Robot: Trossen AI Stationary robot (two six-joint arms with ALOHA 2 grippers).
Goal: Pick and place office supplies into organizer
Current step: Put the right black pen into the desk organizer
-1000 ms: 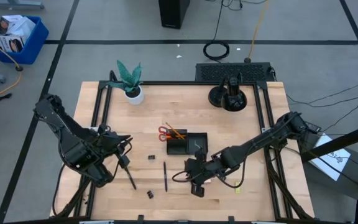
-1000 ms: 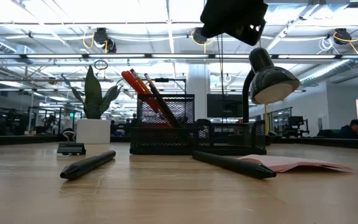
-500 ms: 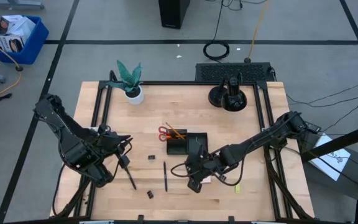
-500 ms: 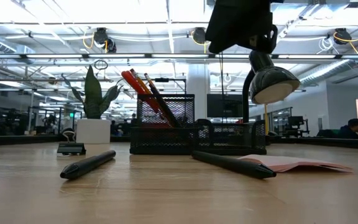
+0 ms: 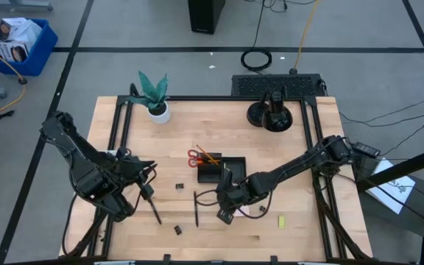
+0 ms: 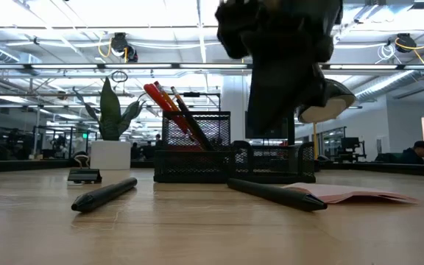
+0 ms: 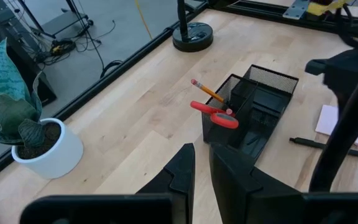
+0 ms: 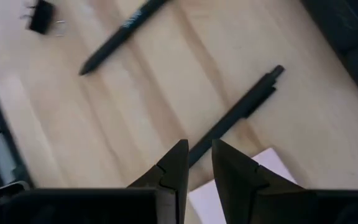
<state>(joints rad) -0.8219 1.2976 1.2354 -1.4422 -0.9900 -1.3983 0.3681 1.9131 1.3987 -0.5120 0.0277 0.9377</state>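
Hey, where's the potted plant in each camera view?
High view: potted plant at the table's far left corner.
Low view: plant left of the organizer.
Left wrist view: plant in view, apart from the organizer.
Right wrist view: not in it.
Shared landmark: the organizer.

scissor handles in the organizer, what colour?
Red. The scissors stand in the organizer; the left wrist view shows them best.

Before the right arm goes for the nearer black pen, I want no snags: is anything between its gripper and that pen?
Nothing visible. The right gripper hangs just above the black pen, bare table between them. The pink sticky-note pad lies beside the pen, not across it.
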